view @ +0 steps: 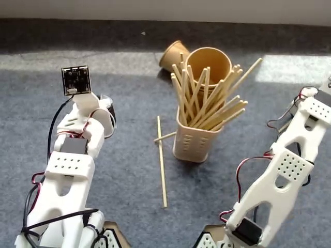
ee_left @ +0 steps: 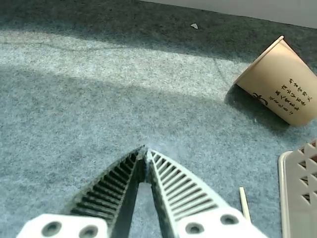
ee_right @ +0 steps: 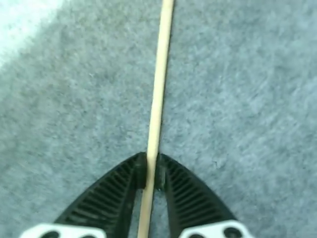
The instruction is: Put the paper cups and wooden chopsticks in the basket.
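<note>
Right jaws pinching slim wooden chopstick (ee_right: pixel 157 99), left jaws closed; fuzzy carpet (ee_left: pixel 74 99)

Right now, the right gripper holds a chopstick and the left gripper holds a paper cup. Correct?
No: the left wrist view shows the left gripper shut on nothing, the paper cup lying apart on the carpet. The right gripper does hold a chopstick.

High camera looking downward, wrist cameras close, left shares paper cup (ee_left: pixel 280 82)
</note>
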